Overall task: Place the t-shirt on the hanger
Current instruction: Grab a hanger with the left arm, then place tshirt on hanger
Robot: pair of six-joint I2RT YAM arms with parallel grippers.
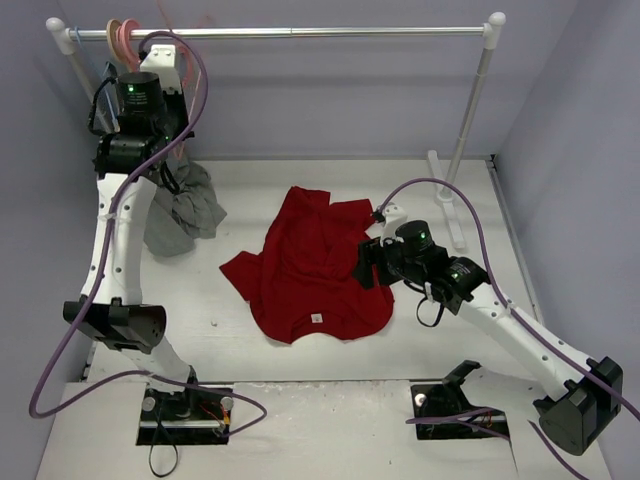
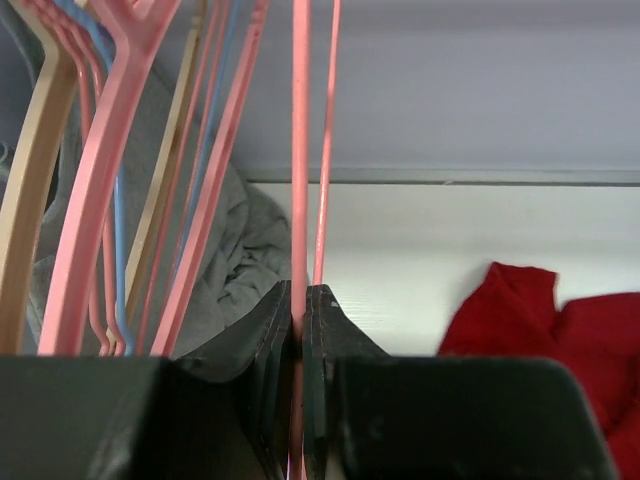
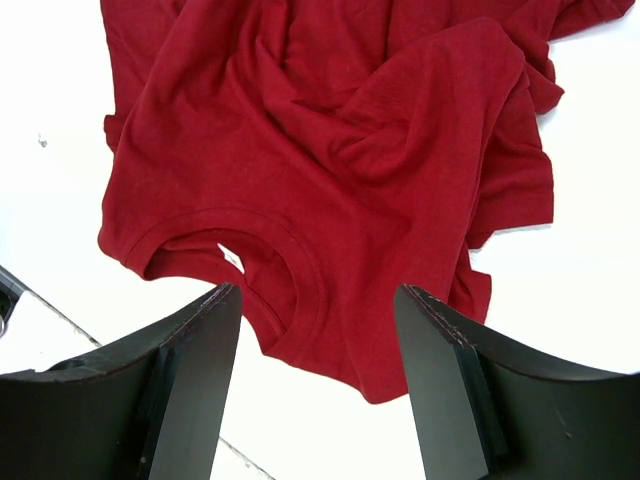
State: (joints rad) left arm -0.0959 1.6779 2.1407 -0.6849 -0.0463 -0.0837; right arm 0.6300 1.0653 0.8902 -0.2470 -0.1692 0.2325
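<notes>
1. White flat table (image 1: pixel 250 195): bears everything below.
2. Silver metal clothes rail on white posts (image 1: pixel 330 32): spans the far side of the table.
3. Red short-sleeved cloth t-shirt (image 1: pixel 310 265): lies crumpled on the table centre, collar toward the near edge, off any hanger.
4. Grey crumpled garment (image 1: pixel 185 215): at the left, under the rail's left end, apart from the t-shirt.
5. Thin light-pink triangular hanger (image 2: pixel 300 150): lifted off the rail, beside the bunch at its left end, one thin bar pinched in the left gripper.
6. Tan hanger (image 2: pixel 30 200), blue hanger (image 2: pixel 118 230), thicker pink hanger (image 2: pixel 100 150): crowded just left of it.
7. Right gripper (image 3: pixel 318 290): jaws spread wide, holding nothing, poised over the t-shirt's collar.
8. Left gripper (image 2: pixel 298 300): raised by the rail, jaws clamped on the light-pink hanger's bar.
9. Small white neck label (image 1: pixel 316 319): inside the collar.
</notes>
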